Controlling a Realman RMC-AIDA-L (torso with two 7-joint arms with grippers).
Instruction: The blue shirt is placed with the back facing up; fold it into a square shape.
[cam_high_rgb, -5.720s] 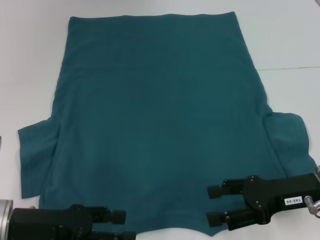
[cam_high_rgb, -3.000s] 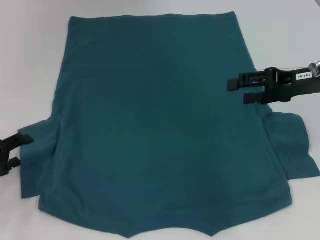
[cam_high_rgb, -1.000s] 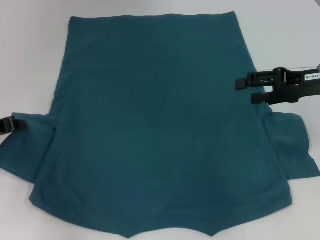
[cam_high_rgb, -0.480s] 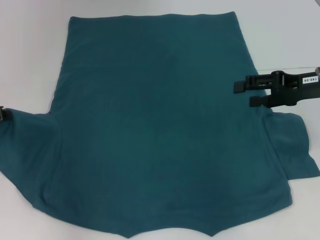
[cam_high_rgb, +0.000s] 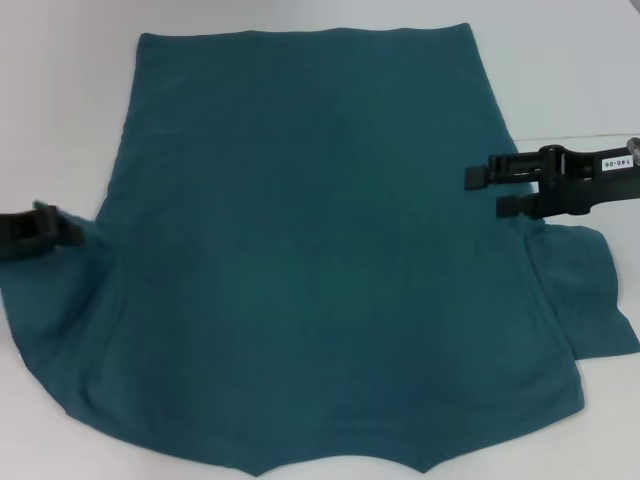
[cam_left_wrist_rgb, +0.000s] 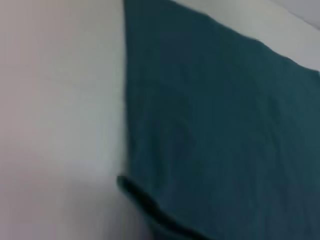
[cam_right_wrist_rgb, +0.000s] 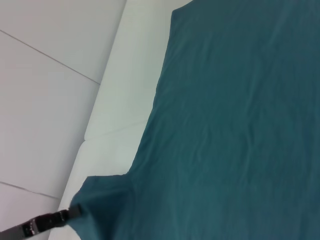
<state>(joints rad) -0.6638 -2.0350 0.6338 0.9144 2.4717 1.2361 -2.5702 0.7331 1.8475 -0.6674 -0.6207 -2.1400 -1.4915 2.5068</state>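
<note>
The blue shirt lies spread flat on the white table, hem far from me and neckline at the near edge. My left gripper is at the shirt's left side, shut on the left sleeve, which is pulled up and stretched out from the body. The right wrist view shows that gripper pinching the sleeve's corner. My right gripper hovers open over the shirt's right edge, just beyond the flat right sleeve. In the left wrist view, the shirt fills most of the picture.
The white table shows on the left, the right and behind the shirt. A seam line in its surface runs across at the right. Nothing else stands on it.
My left gripper has come back inward toward the shirt's body with the sleeve in it. The right gripper has moved farther away from me.
</note>
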